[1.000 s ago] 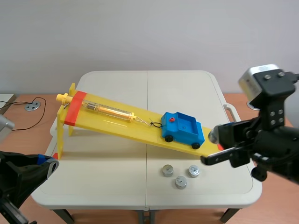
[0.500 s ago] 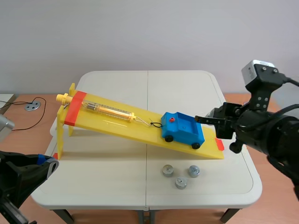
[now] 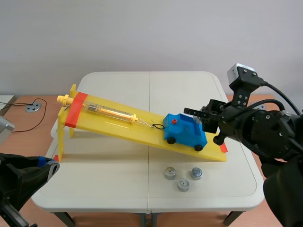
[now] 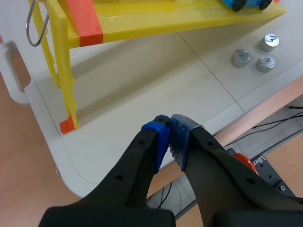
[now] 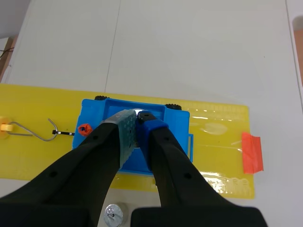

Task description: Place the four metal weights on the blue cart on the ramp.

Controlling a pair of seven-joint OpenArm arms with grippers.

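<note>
The blue cart point(image 3: 185, 133) stands low on the yellow ramp point(image 3: 109, 125), hooked to a spring scale point(image 3: 110, 112). My right gripper point(image 3: 195, 113) hangs over the cart's bed point(image 5: 94, 116), shut on a metal weight point(image 5: 140, 112) that shows as a shiny bit between the fingertips. Three more metal weights point(image 3: 170, 173) point(image 3: 183, 185) point(image 3: 197, 173) lie on the table in front of the ramp's low end. My left gripper point(image 4: 168, 135) is shut on nothing, low beyond the table's front left corner, far from the weights point(image 4: 240, 57).
Orange-red tape marks the ramp's top point(image 3: 75, 109) and its foot point(image 5: 251, 151). The ramp's high end rests on yellow legs point(image 4: 66, 85) at the table's left. A cable and a round disc point(image 3: 32, 108) lie on the side surface at the left.
My right arm has swung from the table's front right down and left, carrying the weight to above the cart. The left arm has not moved.
</note>
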